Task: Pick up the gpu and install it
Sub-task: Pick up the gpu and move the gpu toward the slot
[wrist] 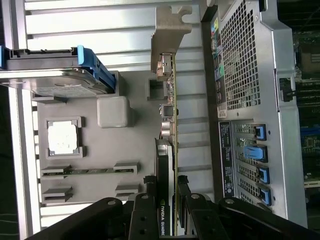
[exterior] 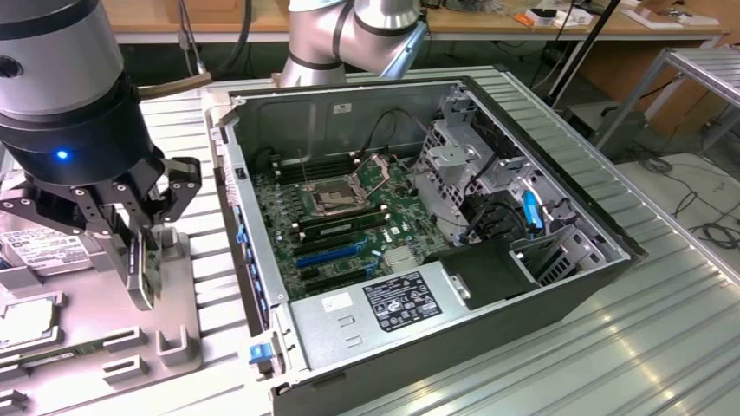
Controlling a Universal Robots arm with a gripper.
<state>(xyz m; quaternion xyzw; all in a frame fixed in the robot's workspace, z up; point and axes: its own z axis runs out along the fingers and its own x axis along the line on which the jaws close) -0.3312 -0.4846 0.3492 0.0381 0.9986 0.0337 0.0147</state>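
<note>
Nearest, at the exterior view's left: gripper [exterior: 130, 227], fingers clamped on both faces of the gpu [exterior: 141, 273]. The card hangs upright on edge, low over the grey holder tray [exterior: 173, 347]. Can't tell whether its bottom edge is clear of the holder slot or just seated in it. In the wrist view the grip sits at one end of the card and the silver bracket [wrist: 167, 30] is at the far end, so there's a long overhang.

Step in hand, imo: getting the gpu out of the holder. To do it well:
- Pull straight up, no twist, since the tray posts stand just beside the card.
- Go slow. An end grip w/ overhang means the card can pivot in the pads.
- Keep off the hard drive [exterior: 41, 247] and cpu [exterior: 23, 321], both further left on the tray.

To the right, on the ribbed surface [exterior: 647, 347], the pc case [exterior: 555, 165] lies open w/ the motherboard [exterior: 347, 199] exposed and blue slots [exterior: 329, 254] empty. Gpu not installed yet.
</note>
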